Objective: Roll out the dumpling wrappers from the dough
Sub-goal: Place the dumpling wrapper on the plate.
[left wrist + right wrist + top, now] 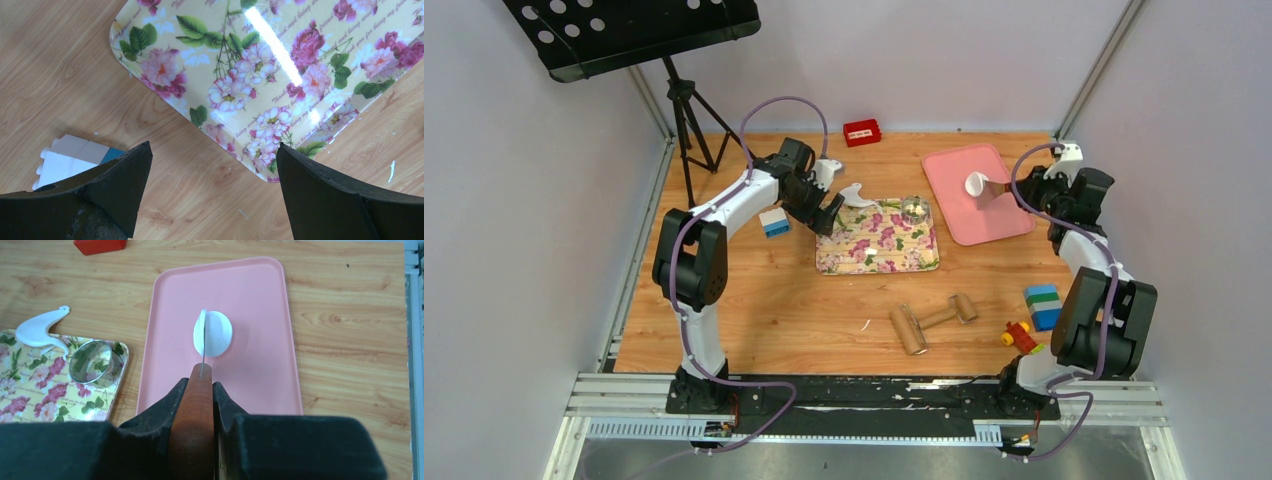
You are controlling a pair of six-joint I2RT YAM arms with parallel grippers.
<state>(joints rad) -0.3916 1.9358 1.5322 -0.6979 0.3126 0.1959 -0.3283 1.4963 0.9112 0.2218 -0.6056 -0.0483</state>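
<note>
A round white dumpling wrapper (218, 333) (974, 183) is held up above the pink tray (250, 385) (969, 220). It touches the thin metal blade (203, 347) of a wooden-handled scraper (196, 415), seen edge-on. My right gripper (201, 384) (1022, 190) is shut on that handle. An irregular scrap of white dough (39, 328) (856, 195) lies at the far-left corner of the floral tray (854, 255) (260, 60). My left gripper (214, 147) (827, 213) hangs open over bare wood beside that tray's corner, holding nothing.
A metal ring cutter (914, 209) (96, 362) stands on the floral tray. A wooden rolling pin (929, 320) lies near the front. A white-and-blue block (774, 222) (70, 160) sits left of my left gripper. Coloured blocks (1042, 305), a small toy (1019, 336) and a red box (862, 131) lie around.
</note>
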